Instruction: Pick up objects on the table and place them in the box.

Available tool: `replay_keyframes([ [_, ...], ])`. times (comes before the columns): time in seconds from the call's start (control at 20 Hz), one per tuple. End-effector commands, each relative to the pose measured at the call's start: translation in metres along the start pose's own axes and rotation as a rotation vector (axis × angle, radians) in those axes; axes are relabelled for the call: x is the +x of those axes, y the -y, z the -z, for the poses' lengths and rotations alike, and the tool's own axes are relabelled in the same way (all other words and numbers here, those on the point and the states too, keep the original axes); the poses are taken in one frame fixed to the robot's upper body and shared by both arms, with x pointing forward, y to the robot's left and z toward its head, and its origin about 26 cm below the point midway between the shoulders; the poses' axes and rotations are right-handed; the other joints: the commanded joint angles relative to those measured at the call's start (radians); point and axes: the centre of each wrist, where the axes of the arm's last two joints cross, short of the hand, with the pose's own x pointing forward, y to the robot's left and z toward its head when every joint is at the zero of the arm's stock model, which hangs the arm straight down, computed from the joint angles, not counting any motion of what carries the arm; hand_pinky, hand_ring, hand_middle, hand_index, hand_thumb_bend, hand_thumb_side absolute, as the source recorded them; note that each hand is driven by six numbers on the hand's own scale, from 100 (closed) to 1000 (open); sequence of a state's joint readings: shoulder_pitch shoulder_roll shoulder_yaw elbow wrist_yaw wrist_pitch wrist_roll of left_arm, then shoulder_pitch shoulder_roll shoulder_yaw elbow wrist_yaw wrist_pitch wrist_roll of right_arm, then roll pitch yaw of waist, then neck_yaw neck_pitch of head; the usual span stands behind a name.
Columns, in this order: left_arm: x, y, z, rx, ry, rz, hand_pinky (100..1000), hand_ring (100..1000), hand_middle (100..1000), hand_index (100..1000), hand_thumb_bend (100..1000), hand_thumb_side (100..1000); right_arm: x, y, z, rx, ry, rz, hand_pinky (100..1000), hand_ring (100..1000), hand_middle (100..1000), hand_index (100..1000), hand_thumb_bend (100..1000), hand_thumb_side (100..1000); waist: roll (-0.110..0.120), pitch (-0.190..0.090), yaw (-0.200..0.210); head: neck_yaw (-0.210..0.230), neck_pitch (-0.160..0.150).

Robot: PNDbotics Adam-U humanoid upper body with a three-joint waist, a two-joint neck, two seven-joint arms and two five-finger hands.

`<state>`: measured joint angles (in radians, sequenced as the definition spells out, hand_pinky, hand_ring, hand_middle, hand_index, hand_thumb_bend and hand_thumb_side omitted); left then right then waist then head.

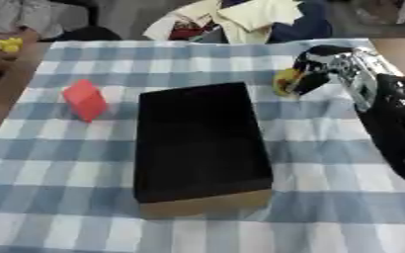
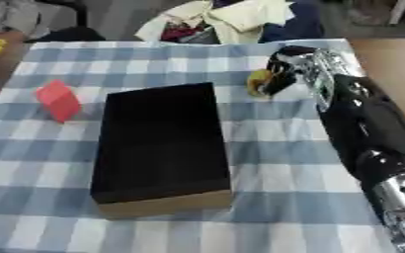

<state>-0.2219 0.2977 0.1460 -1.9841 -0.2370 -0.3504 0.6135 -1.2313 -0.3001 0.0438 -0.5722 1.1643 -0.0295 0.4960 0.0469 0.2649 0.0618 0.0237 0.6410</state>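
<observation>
Even, soft indoor light with only faint shadows on the desk (image 1: 50,148), both views blurry throughout, small glare streaks on the silver of the robot hand (image 2: 294,66), black box (image 1: 202,141) interior reads featureless dark.

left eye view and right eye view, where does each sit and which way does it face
Left eye view: in the head, looking down at the checked table; the right hand and forearm enter at right.
Right eye view: beside it, same downward aim; more of the right arm shows.
Both share the black box, the red block and the yellow object that the right hand is curled on. No left hand shows.
</observation>
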Motion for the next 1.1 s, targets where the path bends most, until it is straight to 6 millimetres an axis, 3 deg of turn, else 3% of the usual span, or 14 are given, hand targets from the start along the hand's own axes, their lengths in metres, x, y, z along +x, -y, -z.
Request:
replay_keyframes([
  [0.05, 0.004, 0.000, 0.007, 0.003, 0.030, -0.008, 556, 656, 699, 802, 204, 855, 0.000, 0.014, -0.005, -0.036, 0.011, 0.011, 821, 840, 724, 787, 100, 424, 0.000, -0.018, 0.002, 0.005, -0.009],
  [0.5, 0.004, 0.000, 0.007, -0.001, 0.029, -0.008, 556, 655, 699, 802, 203, 854, 0.004, 0.035, -0.016, -0.094, 0.066, 0.047, 824, 833, 692, 772, 100, 365, -0.002, -0.019, -0.001, 0.009, -0.008],
  [0.75, 0.004, 0.000, 0.008, -0.001, 0.032, -0.008, 557, 655, 699, 802, 204, 853, 0.007, 0.048, -0.025, -0.151, 0.084, 0.082, 823, 824, 655, 756, 100, 389, -0.003, -0.020, 0.000, 0.011, -0.006],
  [1.1, 0.005, 0.000, 0.011, -0.009, 0.044, -0.008, 557, 656, 699, 802, 203, 853, 0.026, 0.090, -0.065, -0.327, 0.252, 0.101, 826, 804, 626, 749, 100, 404, -0.008, -0.017, -0.006, 0.006, -0.004],
])
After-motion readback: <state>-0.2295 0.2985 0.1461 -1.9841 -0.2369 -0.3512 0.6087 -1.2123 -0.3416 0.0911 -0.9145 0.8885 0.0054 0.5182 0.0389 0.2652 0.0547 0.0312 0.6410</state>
